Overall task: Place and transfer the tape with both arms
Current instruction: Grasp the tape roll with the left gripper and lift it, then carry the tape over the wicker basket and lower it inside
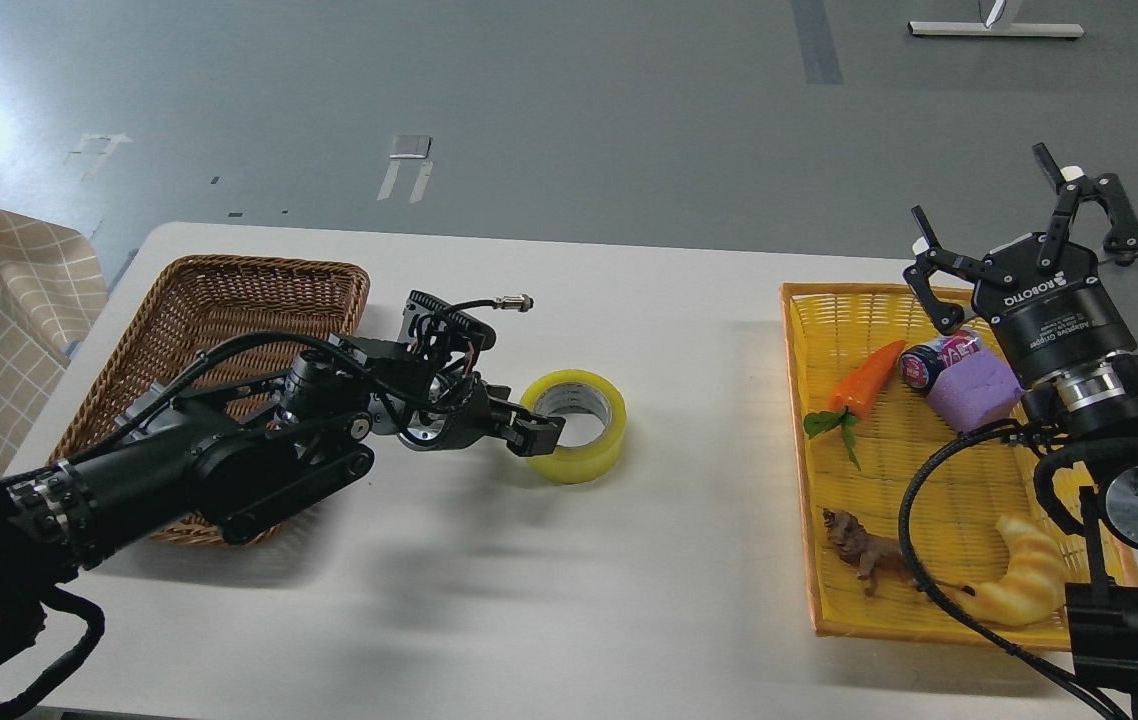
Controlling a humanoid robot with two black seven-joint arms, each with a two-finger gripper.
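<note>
My left arm (179, 470), low over the bench (549, 580), has its jaws clamped on the near wall of the tape (579, 425) mid-bench; lift it level, while the right gripper (1019, 250) waits with jaws wide.

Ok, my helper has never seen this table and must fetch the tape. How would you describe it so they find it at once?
Start at the white table and look between the brown basket and the yellow tray. The tape lies flat on the bare tabletop there, at the tip of the left pincer. It is the only glossy yellow ring; the yellowish croissant lies inside the tray.
</note>
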